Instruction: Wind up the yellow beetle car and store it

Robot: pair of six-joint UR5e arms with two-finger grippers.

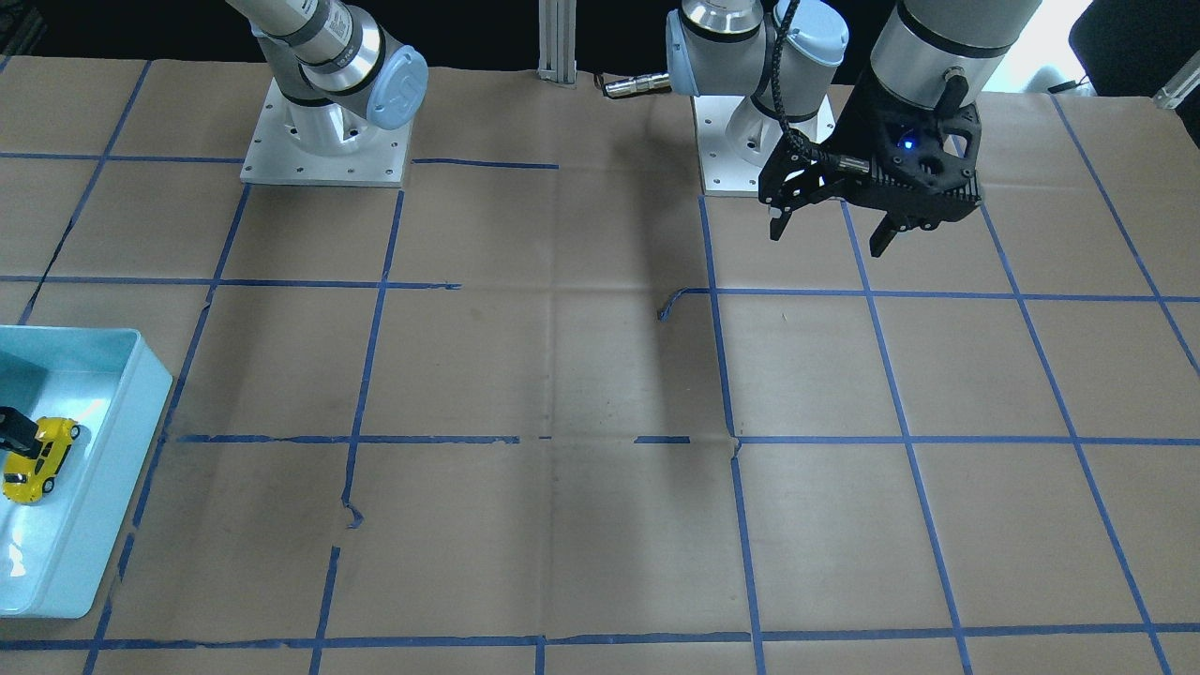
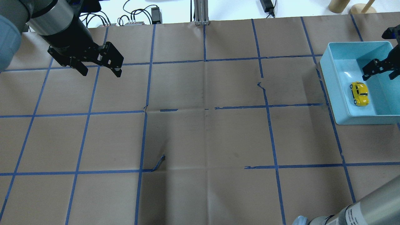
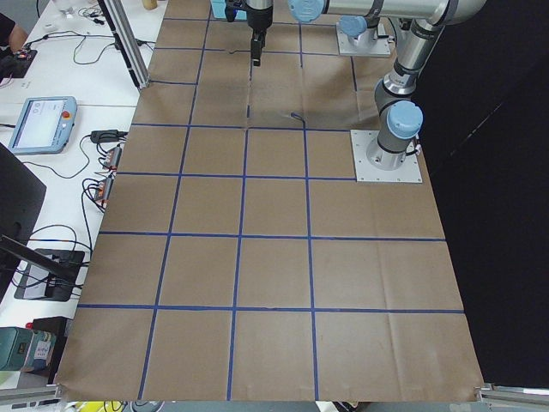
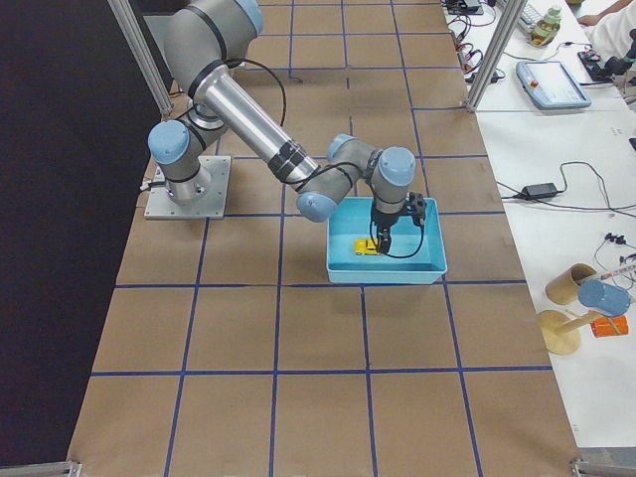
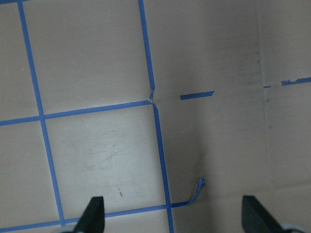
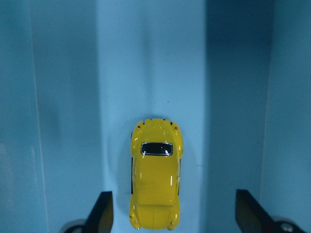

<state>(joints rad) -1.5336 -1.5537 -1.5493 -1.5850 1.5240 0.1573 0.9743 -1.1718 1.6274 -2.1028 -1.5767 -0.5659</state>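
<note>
The yellow beetle car (image 2: 359, 93) lies on its wheels on the floor of a light blue tray (image 2: 327, 82) at the table's right end. It also shows in the front view (image 1: 39, 459) and the right wrist view (image 6: 155, 180). My right gripper (image 2: 381, 74) hangs open just above the car, inside the tray. Its fingers (image 6: 103, 212) stand wide on either side of the car without touching it. My left gripper (image 2: 100, 73) is open and empty, high above the bare paper at the far left in the top view and at the right in the front view (image 1: 829, 237).
The table is covered in brown paper with a grid of blue tape (image 2: 147, 109). A loose curl of tape (image 2: 160, 162) sticks up near the middle. The tray walls (image 1: 122, 469) enclose the car on all sides. Wooden items (image 4: 576, 298) stand off the table.
</note>
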